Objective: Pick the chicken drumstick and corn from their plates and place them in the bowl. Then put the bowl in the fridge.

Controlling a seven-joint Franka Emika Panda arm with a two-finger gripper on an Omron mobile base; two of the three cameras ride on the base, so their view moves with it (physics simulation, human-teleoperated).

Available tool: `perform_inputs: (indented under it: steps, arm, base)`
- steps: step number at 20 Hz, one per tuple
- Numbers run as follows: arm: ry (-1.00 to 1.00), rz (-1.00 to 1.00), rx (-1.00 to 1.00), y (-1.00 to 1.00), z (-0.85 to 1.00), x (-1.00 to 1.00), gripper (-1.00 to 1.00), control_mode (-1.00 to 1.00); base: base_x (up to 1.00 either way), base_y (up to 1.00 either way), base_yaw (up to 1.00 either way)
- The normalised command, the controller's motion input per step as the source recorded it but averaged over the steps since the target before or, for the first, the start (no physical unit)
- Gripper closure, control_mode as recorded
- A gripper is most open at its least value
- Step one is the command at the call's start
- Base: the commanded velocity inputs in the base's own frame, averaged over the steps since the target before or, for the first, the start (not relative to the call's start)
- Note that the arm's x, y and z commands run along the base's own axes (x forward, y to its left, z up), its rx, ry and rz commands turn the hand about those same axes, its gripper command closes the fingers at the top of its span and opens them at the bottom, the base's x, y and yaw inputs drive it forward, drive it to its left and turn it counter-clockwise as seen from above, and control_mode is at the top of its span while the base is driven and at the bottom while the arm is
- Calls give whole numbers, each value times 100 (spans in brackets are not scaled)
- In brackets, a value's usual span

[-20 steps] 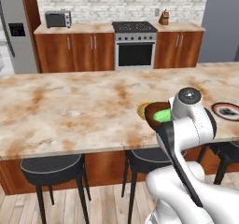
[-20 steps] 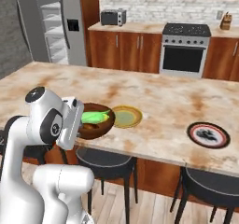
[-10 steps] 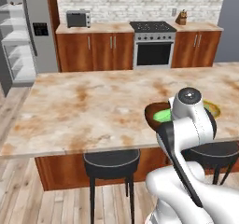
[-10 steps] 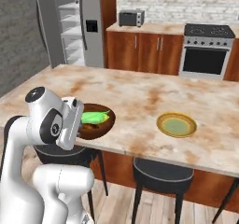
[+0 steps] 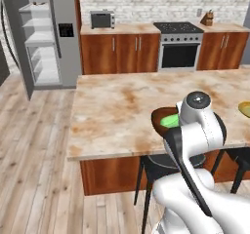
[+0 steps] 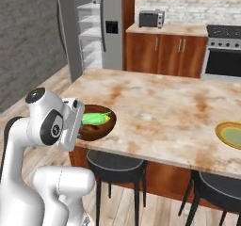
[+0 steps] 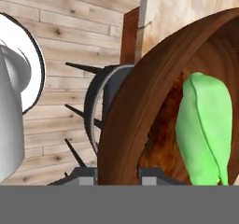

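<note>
Fridge (image 5: 49, 35) is seen far left, left door open. Bowl (image 6: 96, 126) is held at the counter (image 6: 155, 112) edge, rim clamped in the pincer (image 7: 119, 174), corn (image 7: 205, 129) inside. Bowl should be kept level during transport to a shelf.

No readable text, label, brand, number or sign appears on anything in these views; every surface is unmarked.
</note>
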Motion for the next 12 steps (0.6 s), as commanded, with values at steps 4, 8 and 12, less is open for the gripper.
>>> perform_inputs:
  steps: [4, 8, 12]
  arm:
    - [0, 0, 0, 0, 0, 0, 100, 100]
    - [0, 0, 0, 0, 0, 0, 100, 100]
    - [0, 0, 0, 0, 0, 0, 100, 100]
  base:
    - [4, 94, 0]
    - [6, 94, 0]
    - [10, 94, 0]
